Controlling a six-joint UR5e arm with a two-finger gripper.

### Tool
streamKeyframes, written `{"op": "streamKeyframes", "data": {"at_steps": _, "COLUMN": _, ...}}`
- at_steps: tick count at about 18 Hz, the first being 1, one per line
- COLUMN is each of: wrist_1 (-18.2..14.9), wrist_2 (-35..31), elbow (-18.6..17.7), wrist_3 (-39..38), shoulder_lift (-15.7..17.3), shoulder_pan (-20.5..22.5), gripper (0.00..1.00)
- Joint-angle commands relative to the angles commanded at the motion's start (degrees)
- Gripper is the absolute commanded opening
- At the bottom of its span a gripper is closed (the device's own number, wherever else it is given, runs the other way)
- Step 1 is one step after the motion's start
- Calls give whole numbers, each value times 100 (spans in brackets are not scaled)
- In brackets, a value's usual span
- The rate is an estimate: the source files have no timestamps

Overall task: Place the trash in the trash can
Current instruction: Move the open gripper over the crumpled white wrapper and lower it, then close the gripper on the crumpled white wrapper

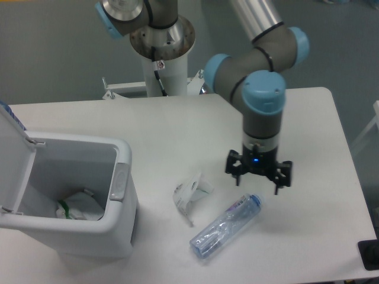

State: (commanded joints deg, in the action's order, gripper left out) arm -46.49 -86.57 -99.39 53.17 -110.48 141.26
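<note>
The white trash can [121,195] stands at the left of the table with its lid flipped open and a grey latch tab on its right wall; crumpled whitish stuff lies inside. The crumpled clear wrapper [190,194] lies on the table right of the can. The crushed clear bottle [226,227] with bluish label lies diagonally, cap end up-right. My gripper [258,177] hangs pointing down just above and right of the bottle's cap end, fingers spread and empty.
The arm's base column [161,59] stands at the back of the white table [308,118]. A dark object [370,255] sits at the table's lower right edge.
</note>
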Motion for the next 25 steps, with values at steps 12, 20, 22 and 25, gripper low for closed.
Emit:
{"op": "streamKeyframes", "data": {"at_steps": 12, "wrist_1": 9, "wrist_2": -35, "elbow": -555, "wrist_3": 0, "shoulder_lift": -52, "shoulder_pan": -590, "gripper": 66}}
{"op": "streamKeyframes", "data": {"at_steps": 20, "wrist_1": 0, "wrist_2": -44, "elbow": -537, "wrist_3": 0, "shoulder_lift": -123, "shoulder_pan": -582, "gripper": 13}}
{"op": "streamKeyframes", "data": {"at_steps": 22, "wrist_1": 9, "wrist_2": -44, "elbow": -520, "wrist_3": 0, "shoulder_lift": -123, "shoulder_pan": -582, "gripper": 5}}
{"op": "streamKeyframes", "data": {"at_steps": 25, "wrist_1": -9, "wrist_2": -9, "elbow": -493, "wrist_3": 9, "shoulder_lift": -88, "shoulder_pan": -582, "gripper": 2}}
